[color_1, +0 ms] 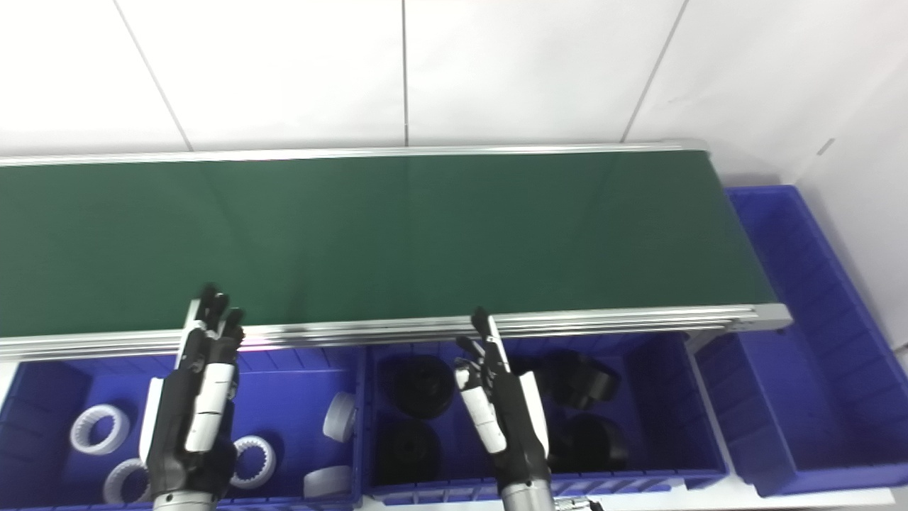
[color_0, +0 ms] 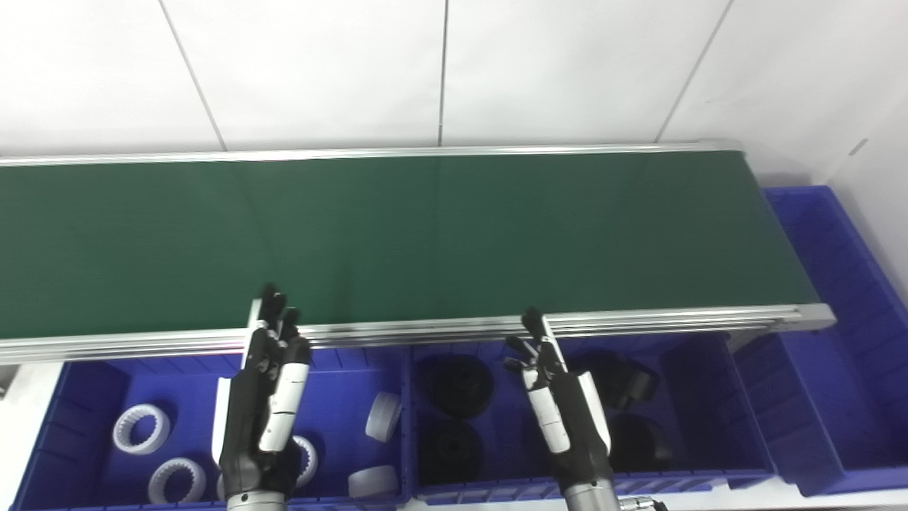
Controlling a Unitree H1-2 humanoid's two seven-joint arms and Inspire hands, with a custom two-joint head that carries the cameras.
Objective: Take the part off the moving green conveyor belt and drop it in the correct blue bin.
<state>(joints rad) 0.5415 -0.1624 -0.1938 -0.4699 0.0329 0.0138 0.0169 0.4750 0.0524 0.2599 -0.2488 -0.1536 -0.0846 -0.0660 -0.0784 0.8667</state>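
We see a conveyor belt [color_0: 425,241] of dark green, matt, smooth material, edged by brushed silvery metal rails [color_0: 496,328] that catch the light. The blue bins [color_0: 837,333] look like moulded plastic — slightly glossy, ribbed on the walls. Inside, the white toothed rings [color_0: 142,428] appear as smooth plastic; the black parts [color_0: 462,385] look dull, almost rubbery. Behind, the white wall panels [color_0: 319,71] are smooth — faintly satin.
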